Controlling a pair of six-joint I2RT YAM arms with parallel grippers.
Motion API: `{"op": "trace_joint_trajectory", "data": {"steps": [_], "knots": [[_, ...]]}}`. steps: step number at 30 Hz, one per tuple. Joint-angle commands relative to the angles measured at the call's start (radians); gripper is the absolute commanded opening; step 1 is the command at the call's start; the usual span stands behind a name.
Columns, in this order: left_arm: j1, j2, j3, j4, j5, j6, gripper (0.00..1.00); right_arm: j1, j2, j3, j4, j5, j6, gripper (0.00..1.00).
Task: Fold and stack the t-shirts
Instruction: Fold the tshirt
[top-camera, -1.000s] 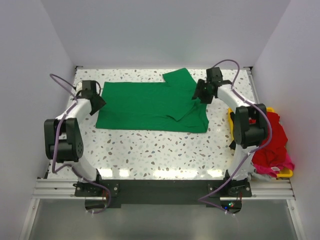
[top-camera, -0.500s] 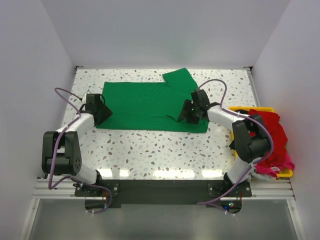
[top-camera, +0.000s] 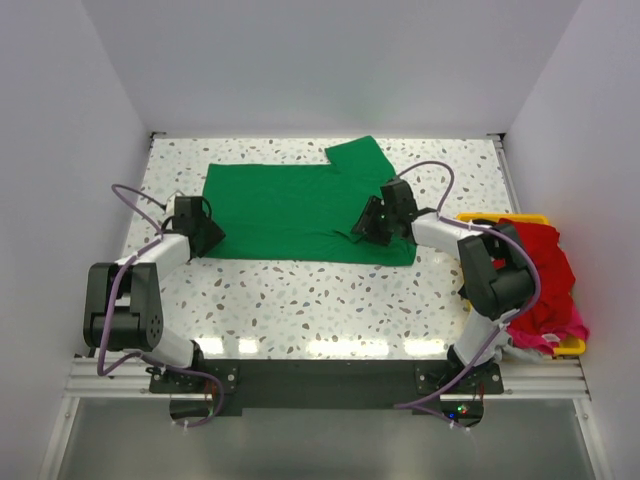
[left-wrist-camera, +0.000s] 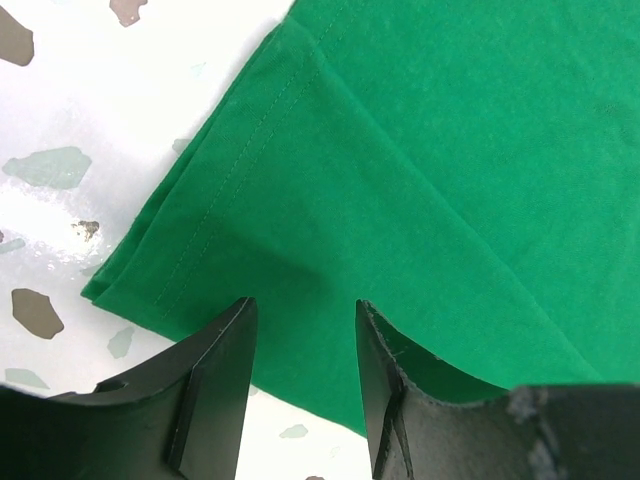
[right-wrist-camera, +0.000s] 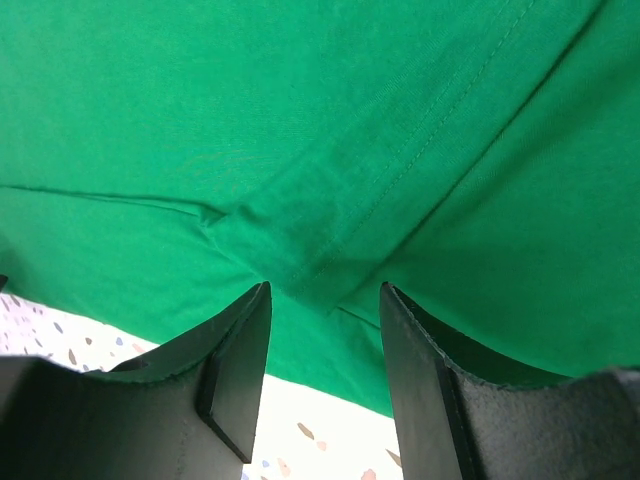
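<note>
A bright green t-shirt (top-camera: 290, 208) lies spread flat on the speckled table, one sleeve sticking out at the back and another folded in near its right end. My left gripper (top-camera: 208, 238) is open, low over the shirt's near left corner (left-wrist-camera: 180, 270). My right gripper (top-camera: 368, 226) is open, low over the folded sleeve hem (right-wrist-camera: 330, 280) near the shirt's near right edge. Neither holds cloth. A red t-shirt (top-camera: 540, 270) and a pink one (top-camera: 545, 338) lie heaped at the right.
A yellow plastic bin (top-camera: 470, 222) stands at the table's right edge under the red and pink heap. White walls close in the table at the back and sides. Bare speckled tabletop (top-camera: 310, 295) lies in front of the green shirt.
Both grippers have come from the shirt's far ends toward its near edge and dropped low over the cloth. The shirt's near left corner shifted slightly.
</note>
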Motion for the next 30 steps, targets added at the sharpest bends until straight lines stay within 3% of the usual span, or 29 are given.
{"op": "trace_joint_trajectory", "data": {"steps": [1,19,30], "knots": [[0.001,-0.014,-0.011,0.052,-0.001,-0.014,0.48,0.014,0.015,0.013,0.048,-0.003,0.028,0.51],[-0.001,-0.024,-0.006,0.037,-0.004,-0.011,0.48,0.040,0.081,0.102,0.028,0.016,0.041,0.50],[-0.001,-0.079,0.018,-0.014,-0.007,0.005,0.48,0.042,0.217,0.340,-0.044,0.000,0.021,0.49]]}}
